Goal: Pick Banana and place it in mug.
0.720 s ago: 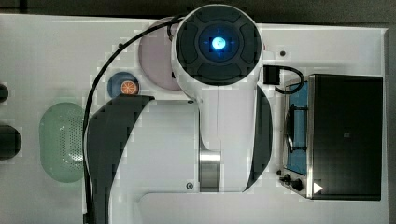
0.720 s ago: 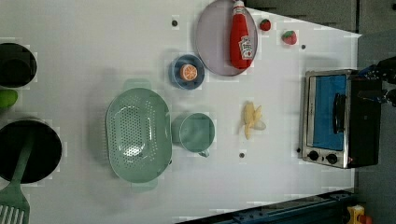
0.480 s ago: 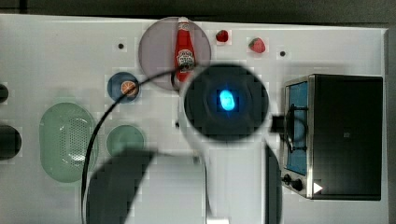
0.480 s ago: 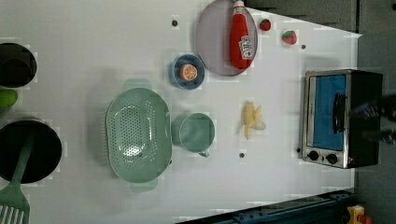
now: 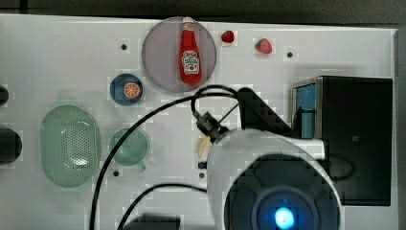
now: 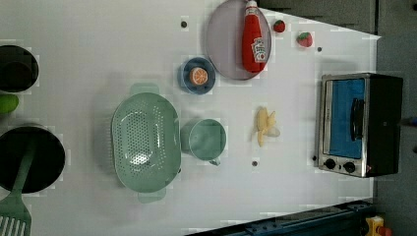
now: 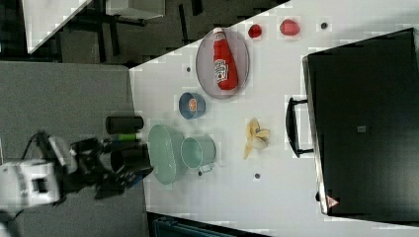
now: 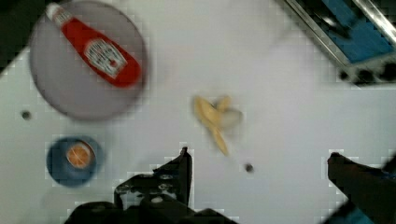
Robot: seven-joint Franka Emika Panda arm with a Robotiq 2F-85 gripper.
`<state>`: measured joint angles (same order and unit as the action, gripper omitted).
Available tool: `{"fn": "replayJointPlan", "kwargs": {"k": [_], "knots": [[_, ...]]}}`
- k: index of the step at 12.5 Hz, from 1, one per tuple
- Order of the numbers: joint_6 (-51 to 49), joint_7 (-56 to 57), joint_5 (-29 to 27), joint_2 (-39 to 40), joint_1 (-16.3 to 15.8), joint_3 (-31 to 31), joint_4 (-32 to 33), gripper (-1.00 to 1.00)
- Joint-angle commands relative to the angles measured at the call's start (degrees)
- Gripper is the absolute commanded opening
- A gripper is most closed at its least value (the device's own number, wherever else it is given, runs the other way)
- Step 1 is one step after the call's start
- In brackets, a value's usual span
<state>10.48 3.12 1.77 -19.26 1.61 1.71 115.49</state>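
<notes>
The end effector [image 8: 259, 161] hangs above the white tabletop [image 6: 123, 44] with its fingers spread wide apart and nothing between them; the wrist view shows the banana [image 8: 215, 117] lying beyond the fingertips, untouched. In the left view the banana [image 6: 265, 126] rests on the tabletop between the teal mug [image 6: 206, 139] and the toaster oven [image 6: 359, 124], apart from both. The mug stands just beside the perforated strainer [image 6: 145, 141], with the blue bowl holding an orange slice [image 6: 198, 76] and the plate carrying a ketchup bottle [image 6: 254, 38] nearby. Judged risks: the splayed peel offers an uneven grip, so closing on a flap alone could let the banana slip or rotate; a descent offset from its body could nudge it aside; and a release off-centre could land it on the mug's rim or in the strainer.
</notes>
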Motion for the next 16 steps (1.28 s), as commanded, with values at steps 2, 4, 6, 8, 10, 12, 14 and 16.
{"fn": "replayJointPlan", "kwargs": {"k": [2, 4, 6, 8, 10, 12, 14, 16], "knots": [[9.4, 6.4, -1.0, 7.1, 0.5, 1.0, 12.5, 1.0], [17.1, 13.1, -1.0, 9.9, 0.5, 1.1, 16.7, 1.0], [24.8, 20.7, -1.0, 13.5, 0.5, 1.1, 20.1, 1.0], [31.6, 28.9, -1.0, 17.6, 0.5, 1.1, 22.5, 1.0], [36.9, 37.3, -1.0, 21.8, 0.5, 1.2, 24.1, 1.0], [41.7, 43.3, -1.0, 26.4, 0.5, 1.2, 24.8, 1.0], [47.1, 44.3, -1.0, 31.0, 0.5, 1.2, 25.0, 1.0], [52.1, 44.4, -1.0, 35.0, 0.5, 1.0, 25.1, 1.0]]}}
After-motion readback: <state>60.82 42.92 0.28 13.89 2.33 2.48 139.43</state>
